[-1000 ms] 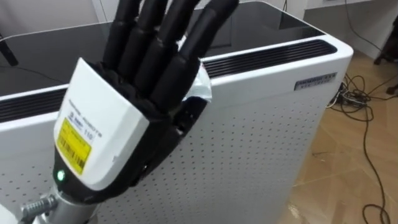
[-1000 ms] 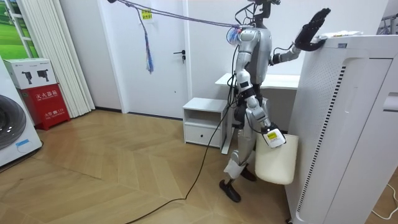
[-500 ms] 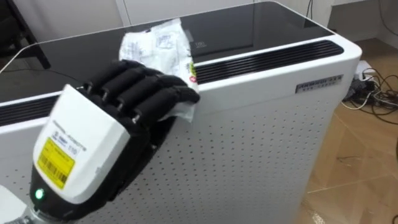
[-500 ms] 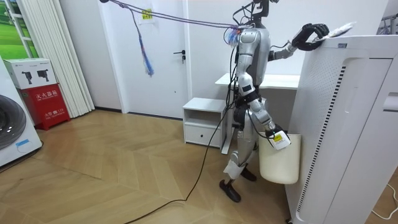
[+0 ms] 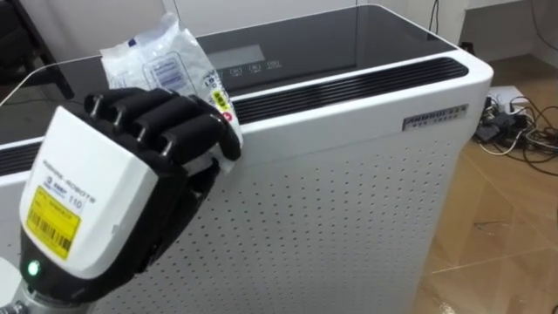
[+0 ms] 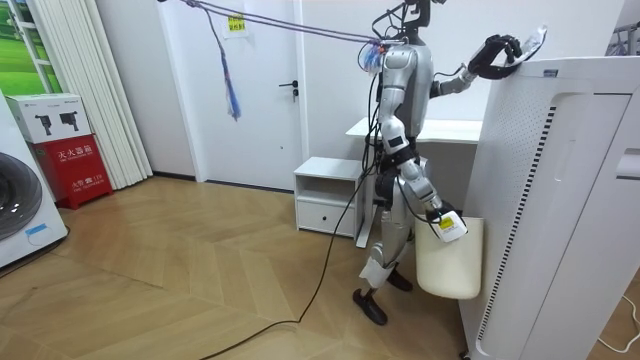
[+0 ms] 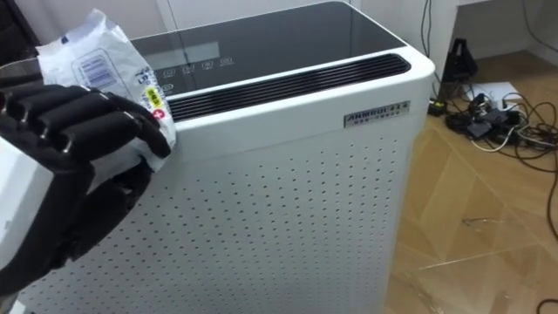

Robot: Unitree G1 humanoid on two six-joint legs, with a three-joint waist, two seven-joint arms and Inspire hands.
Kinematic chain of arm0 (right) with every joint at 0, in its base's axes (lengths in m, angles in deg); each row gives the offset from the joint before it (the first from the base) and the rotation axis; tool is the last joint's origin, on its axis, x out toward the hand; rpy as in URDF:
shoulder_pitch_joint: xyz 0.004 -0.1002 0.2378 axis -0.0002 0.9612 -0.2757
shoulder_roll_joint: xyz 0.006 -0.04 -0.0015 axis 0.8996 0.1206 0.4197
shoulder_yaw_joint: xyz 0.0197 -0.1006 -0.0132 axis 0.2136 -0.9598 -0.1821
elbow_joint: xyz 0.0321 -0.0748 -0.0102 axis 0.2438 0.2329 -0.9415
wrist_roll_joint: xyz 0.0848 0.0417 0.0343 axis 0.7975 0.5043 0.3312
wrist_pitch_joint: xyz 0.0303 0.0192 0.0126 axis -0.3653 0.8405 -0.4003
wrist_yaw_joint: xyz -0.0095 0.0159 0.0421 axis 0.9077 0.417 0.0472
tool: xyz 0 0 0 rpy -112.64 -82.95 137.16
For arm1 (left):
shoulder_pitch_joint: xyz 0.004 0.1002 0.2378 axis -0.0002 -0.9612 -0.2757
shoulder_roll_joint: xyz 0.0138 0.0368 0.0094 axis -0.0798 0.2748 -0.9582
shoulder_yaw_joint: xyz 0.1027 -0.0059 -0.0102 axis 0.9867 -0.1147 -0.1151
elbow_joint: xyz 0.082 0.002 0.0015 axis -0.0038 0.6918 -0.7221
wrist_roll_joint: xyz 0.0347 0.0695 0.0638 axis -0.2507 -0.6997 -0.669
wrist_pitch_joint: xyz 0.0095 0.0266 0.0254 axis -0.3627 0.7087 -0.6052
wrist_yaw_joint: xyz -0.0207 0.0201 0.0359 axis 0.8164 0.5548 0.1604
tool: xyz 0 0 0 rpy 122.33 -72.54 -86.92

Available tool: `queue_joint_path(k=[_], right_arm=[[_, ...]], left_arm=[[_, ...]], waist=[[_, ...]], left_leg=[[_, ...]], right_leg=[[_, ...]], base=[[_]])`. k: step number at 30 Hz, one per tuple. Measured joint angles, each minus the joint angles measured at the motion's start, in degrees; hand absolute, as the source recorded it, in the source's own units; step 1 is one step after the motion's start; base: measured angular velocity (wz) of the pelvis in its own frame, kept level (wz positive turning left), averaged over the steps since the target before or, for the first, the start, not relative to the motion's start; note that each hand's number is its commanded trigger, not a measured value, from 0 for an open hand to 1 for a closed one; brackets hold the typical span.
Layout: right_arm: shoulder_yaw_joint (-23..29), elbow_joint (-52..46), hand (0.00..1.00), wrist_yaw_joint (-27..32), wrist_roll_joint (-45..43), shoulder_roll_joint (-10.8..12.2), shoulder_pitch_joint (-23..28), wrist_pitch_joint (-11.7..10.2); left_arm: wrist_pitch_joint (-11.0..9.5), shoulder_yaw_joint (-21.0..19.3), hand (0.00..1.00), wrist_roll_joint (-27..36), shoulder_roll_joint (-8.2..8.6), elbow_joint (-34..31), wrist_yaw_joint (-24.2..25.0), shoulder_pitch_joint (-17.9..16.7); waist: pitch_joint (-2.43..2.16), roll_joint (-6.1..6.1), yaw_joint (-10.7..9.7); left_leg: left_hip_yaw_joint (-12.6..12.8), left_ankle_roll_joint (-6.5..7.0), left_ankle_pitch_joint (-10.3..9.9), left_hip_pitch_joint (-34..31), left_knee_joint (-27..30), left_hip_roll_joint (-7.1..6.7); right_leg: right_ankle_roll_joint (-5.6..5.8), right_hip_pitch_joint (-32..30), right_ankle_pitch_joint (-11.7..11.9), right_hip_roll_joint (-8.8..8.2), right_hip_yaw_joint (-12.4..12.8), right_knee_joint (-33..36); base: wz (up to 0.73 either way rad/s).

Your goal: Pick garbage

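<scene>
- Standing right beside a tall white air cleaner (image 6: 560,200), the robot is reaching its left arm up to the top edge of it.
- Its left hand (image 5: 131,166) is gripping a crumpled white wrapper (image 5: 161,61) with blue print, the fingers curling tight around the lower part.
- The wrapper is poking up above the knuckles, over the front edge of the air cleaner's shiny black top. I cannot tell if it is touching the top.
- Its right hand (image 6: 445,224) is hanging low by its side, at the rim of a cream bin (image 6: 448,262). I cannot tell how those fingers are sitting.
- The bin is hanging close against the front of the air cleaner, off the floor.
- Some dark wires (image 5: 514,131) are lying in a tangle on the wooden floor (image 5: 497,244) past the far corner.
</scene>
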Motion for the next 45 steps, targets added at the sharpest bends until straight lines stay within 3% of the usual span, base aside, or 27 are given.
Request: queue_joint_path(k=[5,7,11,13,15,20,24,27,33,41,45], right_arm=[[-0.6,0.0,1.00,-0.1,0.0,0.2,0.0,0.0],[-0.5,-0.1,1.00,-0.1,0.0,0.5,0.0,-0.1],[-1.1,-1.4,1.00,-0.3,0.0,0.3,0.0,-0.1],[-1.4,-1.6,1.00,-0.5,-0.3,0.4,-0.3,-0.3],[-2.5,-2.5,1.00,-0.6,-0.3,0.6,-0.3,-0.4],[-2.5,-3.7,1.00,-1.4,-0.2,1.4,-0.4,-0.5],[-2.5,-3.8,1.00,-1.3,-0.2,2.8,-0.3,-0.4],[-2.5,-3.8,1.00,-1.8,-0.2,3.3,-0.4,-0.4],[-2.6,-3.8,1.00,-2.3,-0.8,4.2,-0.4,0.7],[-4.5,-3.9,1.00,-0.4,-1.0,4.6,-1.4,2.7],[-4.6,-4.0,1.00,-0.1,-1.4,4.6,-1.6,4.7]], left_arm=[[-0.2,0.6,1.00,9.0,0.24,0.0,2.3,-0.1],[-0.1,0.8,1.00,14.8,2.10,-0.7,4.4,-0.6],[-0.2,2.9,1.00,36.5,3.99,-0.7,10.4,-0.6],[-0.1,4.1,1.00,45.8,4.67,-0.7,13.8,0.3],[-0.2,5.6,1.00,59.1,5.04,-1.0,19.4,1.3],[0.0,6.2,1.00,78.1,7.03,-1.2,30.6,2.1],[2.4,6.6,1.00,92.6,8.66,-2.7,40.4,2.2],[5.2,7.0,1.00,99.2,8.84,-3.5,46.7,2.3],[10.2,8.0,1.00,108.2,8.95,-3.7,56.0,2.8],[16.8,11.3,1.00,112.7,9.40,-3.8,63.4,4.3],[20.4,11.3,1.00,113.4,10.83,-3.8,66.9,4.4]], waist=[[0.10,-0.94,-0.4],[0.02,-1.22,-0.7],[0.01,-2.15,-1.5],[0.16,-2.51,-1.7],[0.49,-3.04,-1.6],[0.47,-3.22,-1.5],[0.46,-3.64,-1.5],[0.16,-3.89,-1.7],[0.09,-4.45,-2.0],[0.05,-4.25,-2.5],[0.13,-4.39,-2.4]], left_leg=[[0.1,-0.03,0.0,0.1,0.0,0.53],[0.1,-0.05,0.0,0.3,-0.4,0.53],[0.0,-0.05,0.0,0.1,-0.5,0.52],[0.0,-0.05,0.0,-0.1,-0.5,0.50],[0.0,-0.05,0.0,-0.1,-0.4,0.53],[0.8,0.04,0.1,-0.1,-0.4,0.60],[1.0,0.04,0.2,-0.7,0.1,0.67],[1.0,0.03,0.2,-1.1,0.4,0.72],[0.8,0.03,0.2,-1.2,0.4,0.61],[1.3,0.01,0.2,-2.6,0.6,0.76],[1.6,0.01,0.2,-3.4,0.7,0.79]], right_leg=[[-0.05,0.6,0.1,0.21,-0.4,-0.7],[-0.05,0.6,0.1,0.27,-0.3,-0.7],[-0.03,0.7,0.0,0.13,-0.8,-0.7],[-0.02,0.7,0.0,0.07,-1.1,-0.7],[-0.02,0.7,0.0,0.12,-1.1,-0.7],[0.06,0.7,0.1,-0.03,-1.4,-0.9],[0.06,0.5,0.1,-0.04,-1.3,-0.8],[0.05,0.4,0.1,0.02,-1.6,-0.8],[0.08,0.5,0.1,-0.01,-1.6,-0.7],[0.02,-1.4,0.1,-0.10,-1.2,0.3],[-0.01,-2.4,0.1,-0.26,-1.1,0.6]], base=[[0.03],[0.00],[0.03],[0.08],[0.02],[0.05],[0.01],[0.07],[0.00],[-0.03],[-0.02]])
